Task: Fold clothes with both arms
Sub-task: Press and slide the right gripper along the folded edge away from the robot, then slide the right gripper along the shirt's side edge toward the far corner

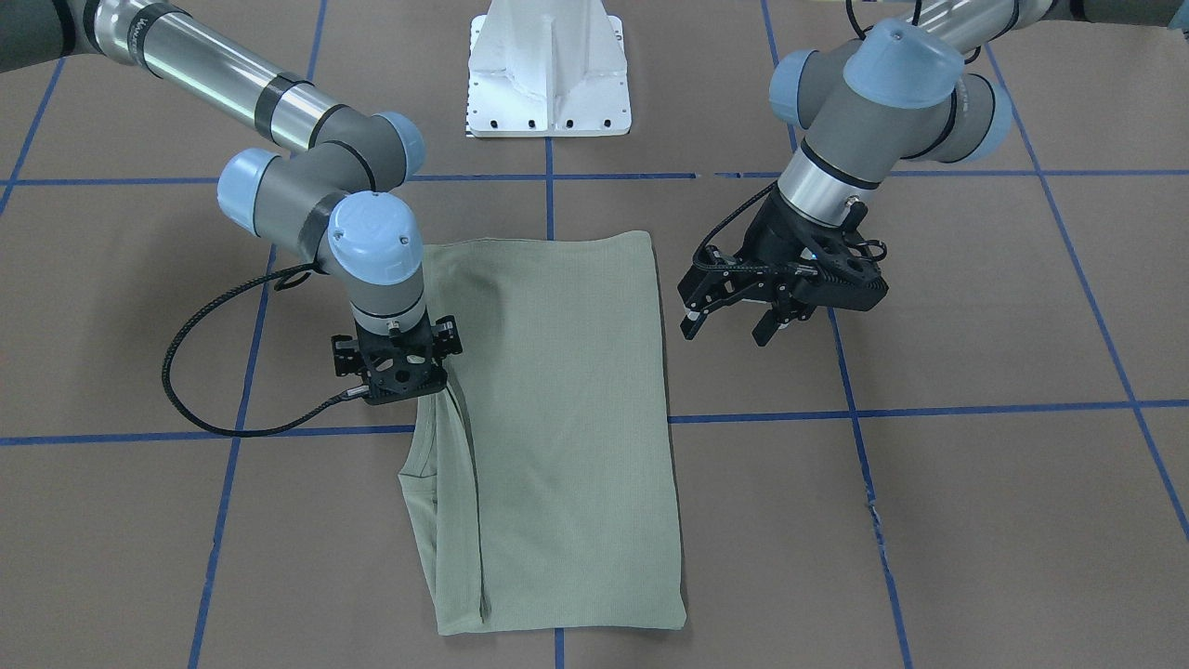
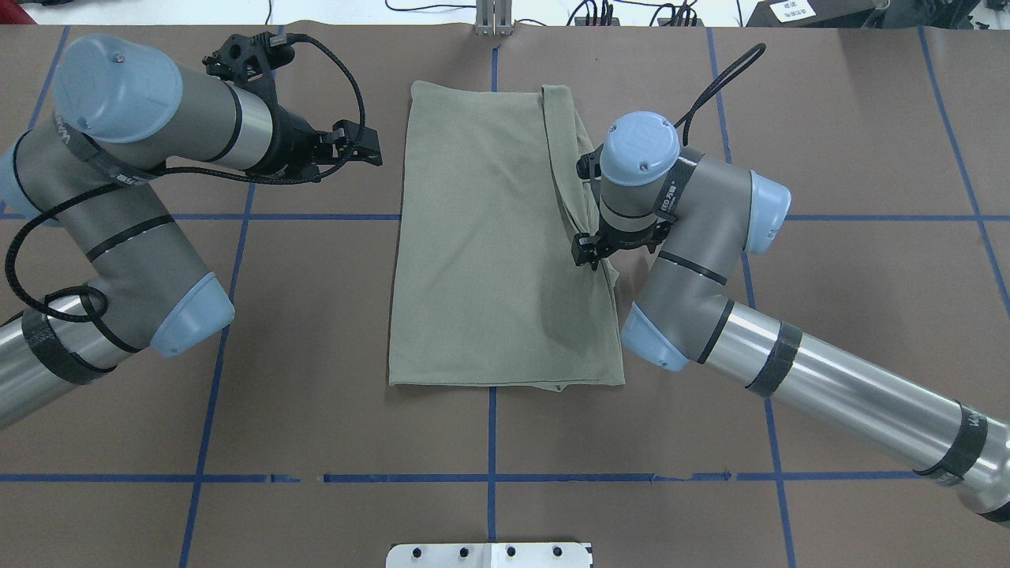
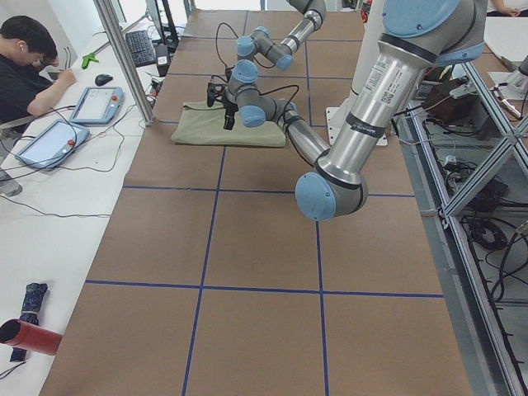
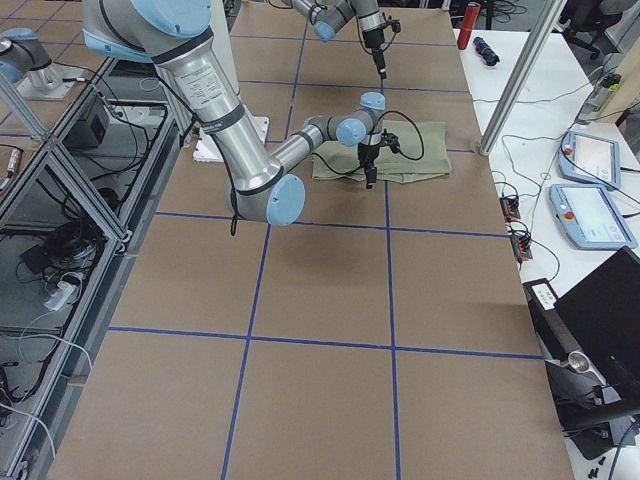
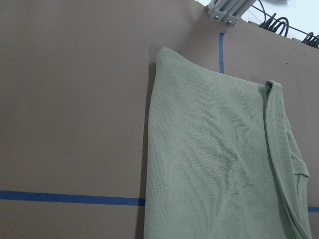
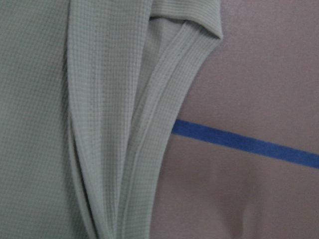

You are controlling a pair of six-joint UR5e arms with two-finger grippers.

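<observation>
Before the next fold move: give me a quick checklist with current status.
1. Left gripper open and off the shirt: ok.
2. Right gripper over the shirt's folded-in side edge: ok.
3. Right gripper's hold on the cloth: none, gripper open.
4. Main panel lying flat: ok.
5. Folded-in strip lined up with the panel: not ok, it bows outward and gapes.

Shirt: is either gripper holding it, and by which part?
The right gripper is open and not holding the shirt, only at its gathered side edge, midway along; the left gripper is open and holds nothing.
</observation>
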